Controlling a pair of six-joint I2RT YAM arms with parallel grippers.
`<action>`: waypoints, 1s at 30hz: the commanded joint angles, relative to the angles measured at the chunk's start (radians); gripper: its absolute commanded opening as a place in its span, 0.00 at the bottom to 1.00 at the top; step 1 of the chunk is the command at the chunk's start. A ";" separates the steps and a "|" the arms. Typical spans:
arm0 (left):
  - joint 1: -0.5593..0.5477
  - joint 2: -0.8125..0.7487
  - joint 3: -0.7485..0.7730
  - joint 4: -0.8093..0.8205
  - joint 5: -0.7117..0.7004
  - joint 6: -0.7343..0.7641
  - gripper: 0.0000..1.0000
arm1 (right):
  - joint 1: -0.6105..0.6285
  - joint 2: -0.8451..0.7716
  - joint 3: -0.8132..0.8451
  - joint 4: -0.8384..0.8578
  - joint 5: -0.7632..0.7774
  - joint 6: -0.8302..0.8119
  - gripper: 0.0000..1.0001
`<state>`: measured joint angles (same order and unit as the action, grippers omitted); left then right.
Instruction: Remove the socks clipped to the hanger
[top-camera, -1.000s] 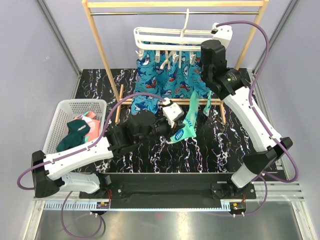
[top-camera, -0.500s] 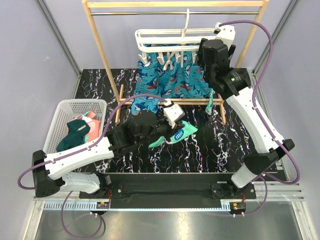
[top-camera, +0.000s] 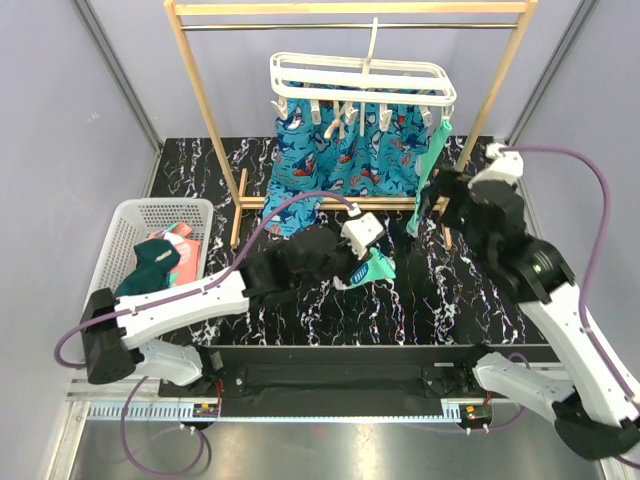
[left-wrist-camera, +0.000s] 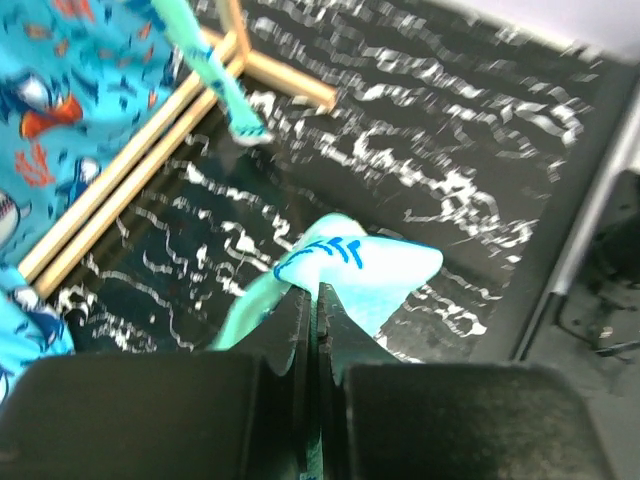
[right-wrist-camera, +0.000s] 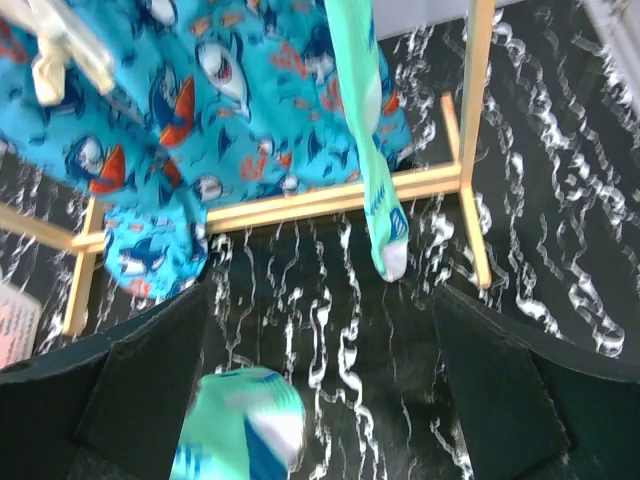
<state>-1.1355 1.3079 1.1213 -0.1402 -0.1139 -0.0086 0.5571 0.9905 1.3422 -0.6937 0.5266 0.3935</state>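
The white hanger (top-camera: 360, 78) hangs from the wooden rail stand. A bright blue shark-print cloth is clipped to it, and a mint-green sock (top-camera: 432, 160) (right-wrist-camera: 372, 150) dangles at its right end. My left gripper (top-camera: 362, 262) (left-wrist-camera: 318, 292) is shut on another mint-green sock (top-camera: 376, 266) (left-wrist-camera: 365, 268) low over the table; that sock also shows blurred in the right wrist view (right-wrist-camera: 240, 425). My right gripper (top-camera: 432, 205) (right-wrist-camera: 320, 400) is open and empty, below the hanger's right end, beside the dangling mint sock.
A white mesh basket (top-camera: 128, 222) at the left holds a dark teal sock (top-camera: 148, 268) and a coral-pink sock (top-camera: 175, 235). The stand's wooden foot bars (top-camera: 400, 204) (right-wrist-camera: 330, 198) lie across the black marbled table (top-camera: 420, 300) behind the grippers.
My right gripper has opened and dropped from the hanger's right end to lower right. The mint sock is still held in my left gripper, which shifted slightly right.
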 joint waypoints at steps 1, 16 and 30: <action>-0.006 0.017 0.032 0.027 -0.102 -0.016 0.00 | 0.000 -0.107 -0.130 0.033 -0.105 0.067 1.00; 0.524 -0.028 0.098 -0.259 -0.280 -0.444 0.00 | 0.001 -0.352 -0.350 0.125 -0.188 0.065 1.00; 1.164 -0.273 0.092 -0.372 -0.441 -0.448 0.00 | 0.000 -0.400 -0.371 0.108 -0.174 0.027 1.00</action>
<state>-0.0261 0.9947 1.2228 -0.4675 -0.5251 -0.4454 0.5571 0.6056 0.9737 -0.6109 0.3523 0.4404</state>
